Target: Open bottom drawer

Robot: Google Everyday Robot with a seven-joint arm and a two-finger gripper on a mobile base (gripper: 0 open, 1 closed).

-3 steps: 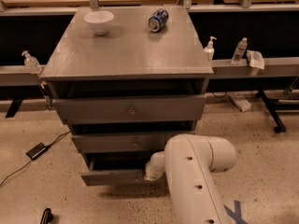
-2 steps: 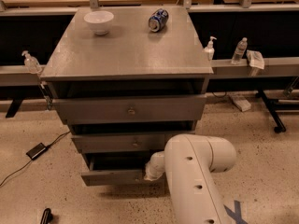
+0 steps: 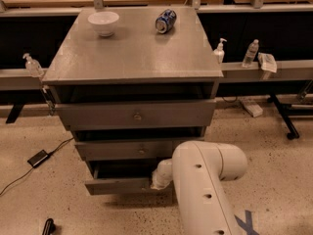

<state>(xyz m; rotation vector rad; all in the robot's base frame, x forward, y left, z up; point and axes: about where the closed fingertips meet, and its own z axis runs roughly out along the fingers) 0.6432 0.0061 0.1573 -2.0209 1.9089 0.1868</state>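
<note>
The grey cabinet (image 3: 132, 62) has three drawers. The bottom drawer (image 3: 115, 185) has a slim grey front and stands pulled out a little, farther forward than the middle drawer (image 3: 122, 150), with a dark gap above it. My white arm (image 3: 205, 180) reaches in from the lower right. The gripper (image 3: 156, 182) is at the right part of the bottom drawer's front, mostly hidden behind the wrist. The drawer's knob is not visible.
A white bowl (image 3: 103, 22) and a blue can (image 3: 165, 20) lying on its side are on the cabinet top. Bottles (image 3: 219, 51) stand on the rails to either side. A black adapter (image 3: 37, 157) with a cable lies on the floor at the left.
</note>
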